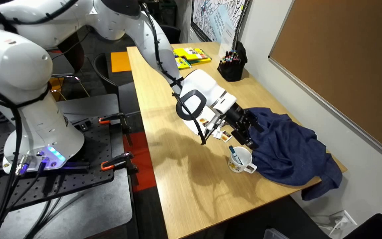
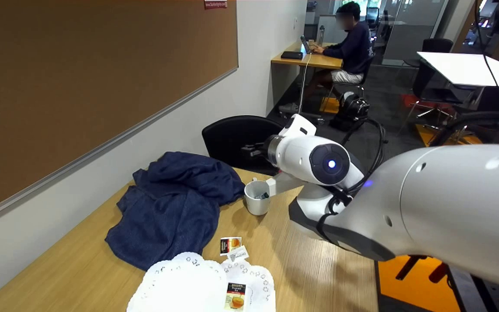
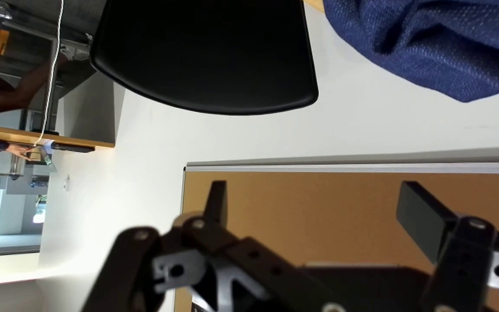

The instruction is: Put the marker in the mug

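Above the bench (image 1: 177,186): gripper (image 3: 314,195), jaws wide apart, nothing between them. Lower down, apart from it: mug (image 1: 245,157), white, upright. Inside the mug: marker (image 1: 235,155), long axis slanting, blue-green end over the rim. Placement seems done; any retreat should stay above both.

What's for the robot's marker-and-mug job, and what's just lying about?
For the job:
white mug
marker, tilted, its lower end inside the mug
end effector, open, nothing between its fingers

Just lying about:
dark blue cloth, beside the mug
lacy white mats
small packets
yellow packs
black pen holder
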Controlling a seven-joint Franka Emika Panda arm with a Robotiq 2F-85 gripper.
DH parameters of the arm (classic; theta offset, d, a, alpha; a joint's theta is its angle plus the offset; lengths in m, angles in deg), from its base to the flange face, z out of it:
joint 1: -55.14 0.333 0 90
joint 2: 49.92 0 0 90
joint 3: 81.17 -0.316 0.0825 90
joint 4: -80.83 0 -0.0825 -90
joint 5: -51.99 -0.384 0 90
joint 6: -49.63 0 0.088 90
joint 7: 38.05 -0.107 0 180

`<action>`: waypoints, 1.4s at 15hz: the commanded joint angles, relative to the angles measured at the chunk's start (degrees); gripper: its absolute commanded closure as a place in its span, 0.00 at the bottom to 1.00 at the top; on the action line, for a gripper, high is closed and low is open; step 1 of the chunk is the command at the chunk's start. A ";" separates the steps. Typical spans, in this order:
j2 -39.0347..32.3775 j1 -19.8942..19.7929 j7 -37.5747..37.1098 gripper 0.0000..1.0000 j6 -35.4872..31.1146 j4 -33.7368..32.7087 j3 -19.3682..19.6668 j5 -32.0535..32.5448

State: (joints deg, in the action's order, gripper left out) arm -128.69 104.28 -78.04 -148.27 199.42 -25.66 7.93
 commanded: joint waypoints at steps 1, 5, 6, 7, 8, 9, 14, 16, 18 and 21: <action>13.49 -3.34 -0.92 0.00 0.01 1.23 -0.71 12.99; 24.88 -6.62 -6.51 0.00 0.01 0.92 -1.34 30.97; 27.88 -7.65 -7.92 0.00 0.01 1.09 -1.83 35.60; 30.87 -8.93 -9.30 0.00 0.01 1.61 -2.64 40.25; 33.83 -10.50 -10.17 0.00 0.01 2.07 -3.74 44.75; 36.86 -12.38 -11.14 0.00 0.02 2.47 -5.09 49.43; 52.29 -27.98 -14.06 0.00 0.02 7.43 -18.03 72.81; 58.58 -37.26 -15.35 0.00 0.02 11.38 -26.22 81.67; 52.26 -32.47 -14.77 0.00 0.04 6.98 -21.44 76.72; 51.70 -32.01 -14.50 0.00 0.05 6.85 -20.57 76.36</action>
State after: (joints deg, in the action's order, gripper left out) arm -77.03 72.30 -92.54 -148.23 206.25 -46.23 84.27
